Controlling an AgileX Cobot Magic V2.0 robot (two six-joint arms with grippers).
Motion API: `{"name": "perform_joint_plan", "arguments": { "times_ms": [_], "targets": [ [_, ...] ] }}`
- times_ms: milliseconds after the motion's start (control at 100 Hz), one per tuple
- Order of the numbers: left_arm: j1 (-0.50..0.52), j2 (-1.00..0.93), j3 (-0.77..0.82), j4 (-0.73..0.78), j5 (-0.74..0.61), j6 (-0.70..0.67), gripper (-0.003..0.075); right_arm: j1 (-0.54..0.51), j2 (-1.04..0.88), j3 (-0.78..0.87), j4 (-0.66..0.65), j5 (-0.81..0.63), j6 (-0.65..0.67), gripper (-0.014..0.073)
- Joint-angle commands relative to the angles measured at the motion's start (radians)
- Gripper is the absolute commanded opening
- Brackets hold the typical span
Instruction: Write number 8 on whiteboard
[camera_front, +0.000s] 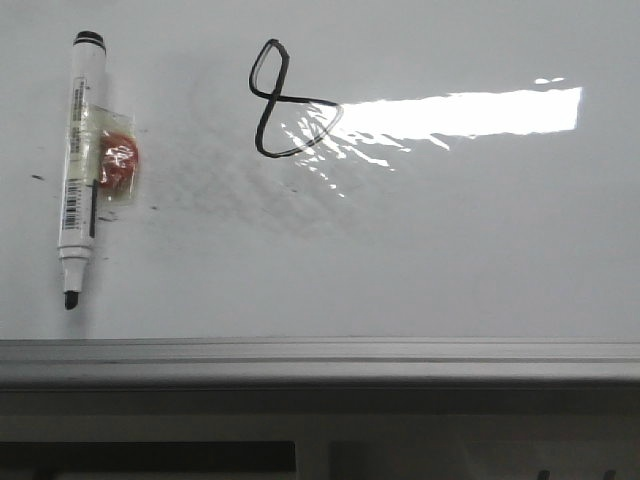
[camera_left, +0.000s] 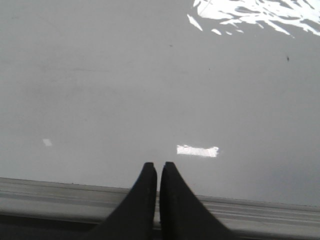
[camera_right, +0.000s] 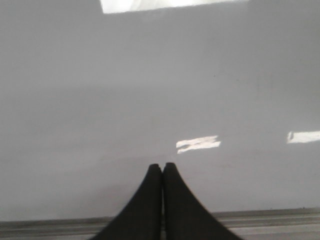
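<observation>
Grey metal edge rail (camera_front: 320, 352) runs along the near edge, closest to the front camera; behind it the whiteboard (camera_front: 450, 250) serves as the worktop and fills the rest of the view, glossy white, with faint grey erased smears around its middle and a bright glare band reaching toward the right edge. Neither arm appears in the front view. Left wrist view: left gripper (camera_left: 158, 167) sits over the near rail, fingers (camera_left: 147, 177) drawn together with only a hairline gap, nothing between them. Right wrist view: right gripper (camera_right: 162, 167) likewise at the near edge, fingers (camera_right: 172, 180) pressed tip to tip, empty. Next in size, the marker (camera_front: 80, 165) lies flat near the left edge, long axis running far to near, black cap end toward the far edge, bare dark tip pointing at the near rail; a clear taped-on wrap with a small red-orange lump (camera_front: 117, 163) is fixed to its right side at mid-barrel. The number 8 (camera_front: 285, 100) is drawn in thin black line toward the far edge, left of centre, well apart from the marker: slanted, narrow upper loop, wider lower loop whose right side runs into the glare. A few dark specks lie near the marker. Judgement: both loops look closed, so writing appears complete and the marker set down; step in hand reads as retreat. Next move calls for nothing beyond keeping both arms off the ink.
</observation>
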Motion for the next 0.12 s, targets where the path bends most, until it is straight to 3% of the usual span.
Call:
{"name": "perform_joint_plan", "arguments": {
  "times_ms": [0, 110],
  "targets": [
    [0.001, -0.027, 0.039, -0.012, -0.037, -0.008, -0.0020, -0.008, -0.021, 0.014, 0.000, -0.030, -0.012, -0.0063],
    [0.001, -0.027, 0.039, -0.012, -0.037, -0.008, -0.0020, -0.008, -0.021, 0.014, 0.000, -0.030, -0.012, -0.0063]
  ]
}}
